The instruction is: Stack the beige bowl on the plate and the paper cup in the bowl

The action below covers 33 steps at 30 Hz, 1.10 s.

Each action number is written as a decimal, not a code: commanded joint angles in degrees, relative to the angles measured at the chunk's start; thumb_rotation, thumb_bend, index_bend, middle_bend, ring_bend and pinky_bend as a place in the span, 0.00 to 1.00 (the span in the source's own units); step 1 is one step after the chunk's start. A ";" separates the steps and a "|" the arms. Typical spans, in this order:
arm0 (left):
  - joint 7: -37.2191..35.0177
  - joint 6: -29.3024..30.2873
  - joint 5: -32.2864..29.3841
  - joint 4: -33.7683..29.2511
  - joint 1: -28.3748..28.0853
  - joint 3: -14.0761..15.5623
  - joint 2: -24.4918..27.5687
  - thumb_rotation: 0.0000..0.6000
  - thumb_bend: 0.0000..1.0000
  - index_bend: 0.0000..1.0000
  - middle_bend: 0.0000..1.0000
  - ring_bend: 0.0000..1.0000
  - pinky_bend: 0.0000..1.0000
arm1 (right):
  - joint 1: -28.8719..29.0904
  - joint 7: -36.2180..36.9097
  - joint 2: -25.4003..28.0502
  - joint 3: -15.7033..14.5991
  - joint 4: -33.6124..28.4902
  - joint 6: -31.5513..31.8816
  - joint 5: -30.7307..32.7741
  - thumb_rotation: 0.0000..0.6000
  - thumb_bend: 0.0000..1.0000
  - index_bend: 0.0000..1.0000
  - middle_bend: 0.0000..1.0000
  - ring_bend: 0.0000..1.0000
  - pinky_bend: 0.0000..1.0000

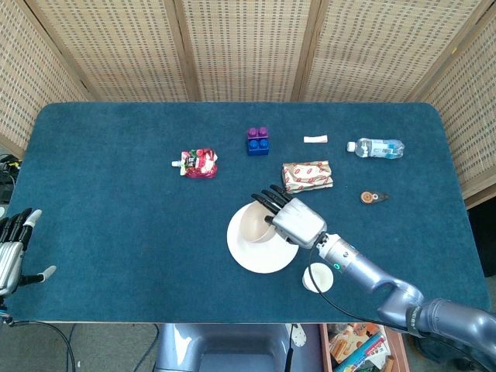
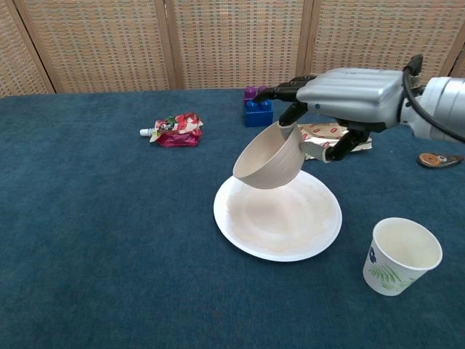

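My right hand [image 1: 293,219] [image 2: 345,98] grips the beige bowl [image 1: 256,225] [image 2: 267,158] by its rim and holds it tilted in the air above the white plate [image 1: 263,256] [image 2: 277,219]. The paper cup [image 1: 314,280] [image 2: 399,255] stands upright on the blue cloth, right of the plate, near the front edge; in the head view my right forearm partly covers it. My left hand [image 1: 12,252] rests open at the table's left front corner, far from everything.
Behind the plate lie a gold snack pack [image 1: 307,176] [image 2: 330,137], a blue and purple block [image 1: 258,142] [image 2: 258,106], a red pouch [image 1: 199,163] [image 2: 173,129], a water bottle [image 1: 376,147], a white slip [image 1: 315,139] and a small brown disc [image 1: 371,198] [image 2: 437,159].
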 commanded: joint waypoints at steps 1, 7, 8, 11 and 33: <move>-0.09 -0.12 -0.19 0.07 -0.05 -0.06 0.02 1.00 0.00 0.00 0.00 0.00 0.00 | 1.35 -0.67 -2.42 0.06 1.28 -1.22 1.11 1.00 0.54 0.58 0.00 0.00 0.00; 0.18 -0.32 -0.26 0.16 -0.17 0.03 -0.10 1.00 0.00 0.00 0.00 0.00 0.00 | 3.02 -3.47 -6.46 0.11 3.42 -2.39 2.48 1.00 0.54 0.59 0.00 0.00 0.00; 0.16 -0.36 -0.25 0.12 -0.18 0.05 -0.09 1.00 0.00 0.00 0.00 0.00 0.00 | 3.30 -3.99 -7.03 0.28 3.69 -2.56 2.76 1.00 0.54 0.59 0.00 0.00 0.00; -0.51 -0.14 -0.13 -0.10 -0.09 0.02 0.17 1.00 0.00 0.00 0.00 0.00 0.00 | 4.20 -6.41 -9.22 0.77 4.62 -3.41 4.54 1.00 0.54 0.59 0.00 0.00 0.00; -1.35 0.01 0.19 -0.32 0.21 0.46 0.75 1.00 0.00 0.00 0.00 0.00 0.00 | 1.71 -16.23 0.43 -7.26 0.17 -0.13 -0.25 1.00 0.45 0.27 0.00 0.00 0.00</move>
